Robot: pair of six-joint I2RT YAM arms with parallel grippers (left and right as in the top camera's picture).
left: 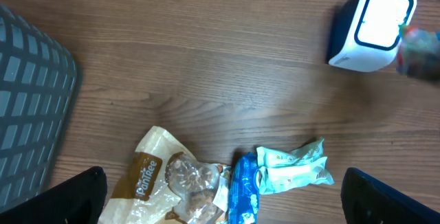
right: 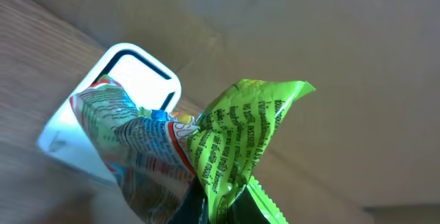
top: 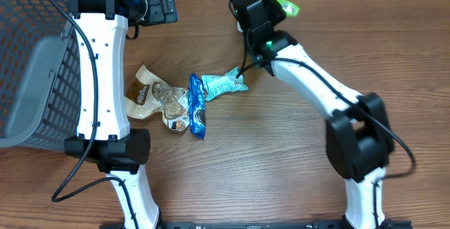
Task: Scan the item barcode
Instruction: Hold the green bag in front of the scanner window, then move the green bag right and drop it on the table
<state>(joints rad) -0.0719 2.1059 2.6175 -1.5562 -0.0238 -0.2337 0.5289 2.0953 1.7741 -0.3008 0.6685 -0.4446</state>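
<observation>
Glossy crinkled green packet [right: 240, 141], wood-grain table [top: 281, 152]

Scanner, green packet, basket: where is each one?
scanner [left: 377, 19], left wrist view, white front face.
green packet [right: 240, 135], right wrist view, crinkled middle.
basket [top: 39, 81], overhead view, grey mesh wall.

Bright, even light — scanner window [left: 379, 18] glares white; packet [left: 421, 51] blurred at frame edge.

Basket [top: 31, 81] blocks left; packets [top: 179, 106] clutter the middle
</observation>
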